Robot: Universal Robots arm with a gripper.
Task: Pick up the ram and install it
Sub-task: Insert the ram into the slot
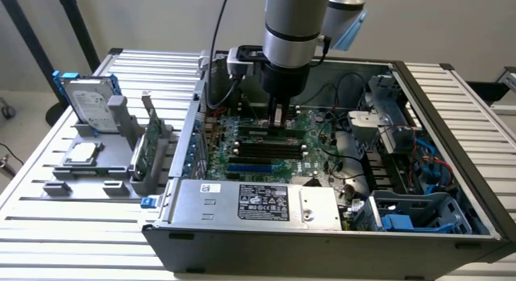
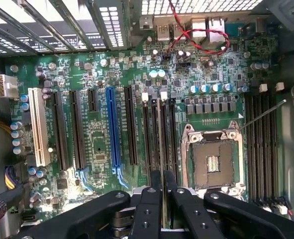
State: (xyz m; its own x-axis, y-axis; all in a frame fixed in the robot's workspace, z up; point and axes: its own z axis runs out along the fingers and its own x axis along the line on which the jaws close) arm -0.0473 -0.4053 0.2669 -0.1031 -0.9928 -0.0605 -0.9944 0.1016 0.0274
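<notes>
The ram [image 1: 255, 131] is a thin green stick held in my gripper above the nearer bank of black memory slots [image 1: 270, 150] on the motherboard [image 1: 310, 163] inside the open computer case. My gripper [image 1: 278, 125] points straight down onto it from above. In the wrist view the black fingers [image 2: 151, 199] stand almost together, with the ram [image 2: 162, 134] showing edge-on between them as a narrow strip in line with a slot that has white clips at its end. The stick is not yet down in the slot.
A grey power supply [image 1: 266, 202] fills the case's near side, with a blue drive cage [image 1: 411, 214] at the exterior view's right. Outside, on the left, a grey holder carries a silver hard drive [image 1: 89, 103] and a green expansion card [image 1: 149, 145]. The CPU socket [image 2: 211, 162] lies beside the slots.
</notes>
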